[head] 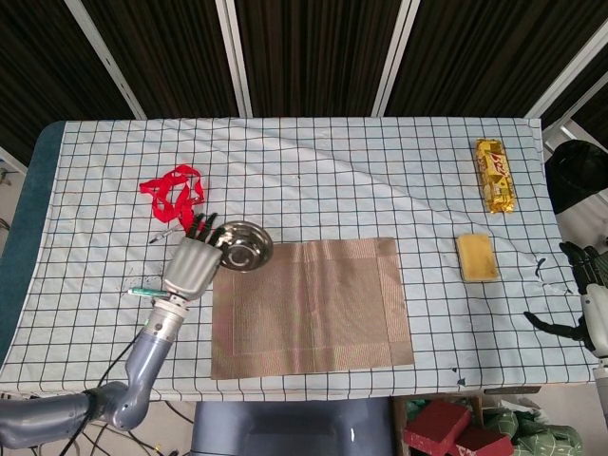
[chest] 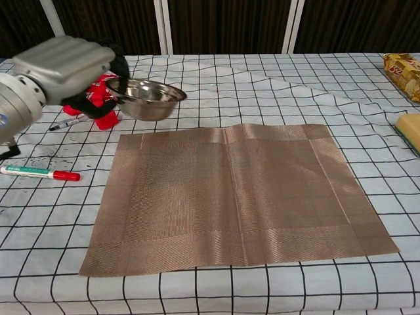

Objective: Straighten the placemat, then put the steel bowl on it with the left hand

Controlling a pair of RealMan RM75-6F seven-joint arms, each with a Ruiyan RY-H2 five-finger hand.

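The brown woven placemat lies flat and square near the table's front edge. My left hand holds the steel bowl by its rim, lifted above the cloth just beyond the mat's far left corner. My right hand hangs off the table's right edge, fingers apart, holding nothing.
A red ribbon lies behind the left hand. A red-capped marker and a thin pen lie on the checked cloth at left. A yellow sponge and a gold snack pack sit at right.
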